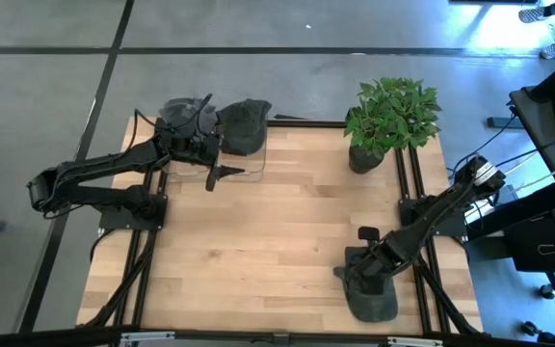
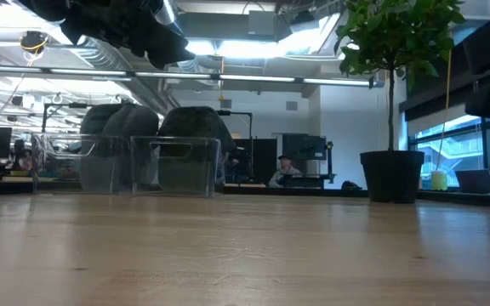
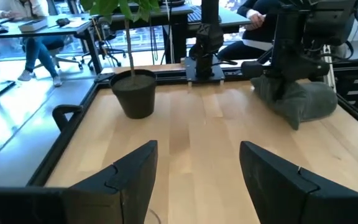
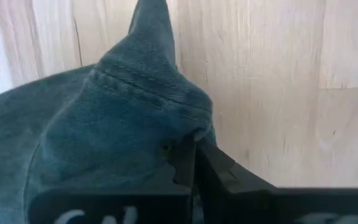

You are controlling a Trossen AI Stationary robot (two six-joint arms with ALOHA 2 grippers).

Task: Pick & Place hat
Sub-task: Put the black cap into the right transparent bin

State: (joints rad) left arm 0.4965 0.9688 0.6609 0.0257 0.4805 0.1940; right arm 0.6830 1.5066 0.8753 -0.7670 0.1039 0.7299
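A dark teal denim hat (image 1: 374, 294) lies on the table near its near right corner; it also shows in the left wrist view (image 3: 300, 102) and fills the right wrist view (image 4: 98, 130). My right gripper (image 1: 359, 273) (image 4: 194, 149) is down on it, shut on its cloth. My left gripper (image 1: 212, 176) (image 3: 197, 165) hangs open above the table at the far left, beside a clear container (image 2: 173, 166) that holds other dark hats (image 1: 244, 125). My right gripper pinches a raised fold of the hat's denim (image 4: 188, 127) between its two fingers, coming from above and pointing down. The cloth bunches into a peak at the fingers. The rest of the hat (image 3: 309, 106) lies on the table.
A potted plant (image 1: 388, 120) (image 2: 391, 93) stands at the far right corner. The clear container with hats (image 1: 186, 120) sits at the far left edge. Bare wood (image 1: 277, 241) spreads across the middle. Black frame rails (image 1: 408, 183) run along both sides. People sit at desks beyond the table.
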